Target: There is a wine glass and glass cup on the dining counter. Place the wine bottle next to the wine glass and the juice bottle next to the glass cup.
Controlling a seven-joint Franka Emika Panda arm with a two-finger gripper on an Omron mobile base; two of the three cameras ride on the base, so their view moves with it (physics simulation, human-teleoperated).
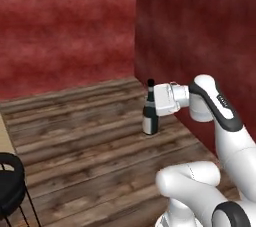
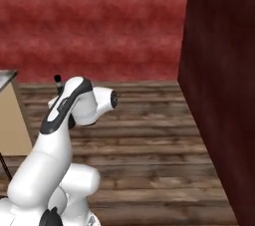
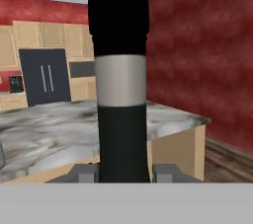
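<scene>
Above floorboards, level gripper (image 3: 123, 172) apparently clamps wine bottle (image 1: 150, 113).

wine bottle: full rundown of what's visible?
The wine bottle is slim, nearly black and glossy, with a long narrow neck, a black cap, a silver-grey band below it and a pale label. It hangs upright in the air above the wooden floor, held by the gripper, jaws shut on either side of it.

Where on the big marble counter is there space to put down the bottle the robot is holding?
The dining counter looks bare from its near edge to the far edge before the tan cabinets. Only a clear glass peeks in at the left edge. The pincer holds the wine bottle, hiding the middle.
</scene>
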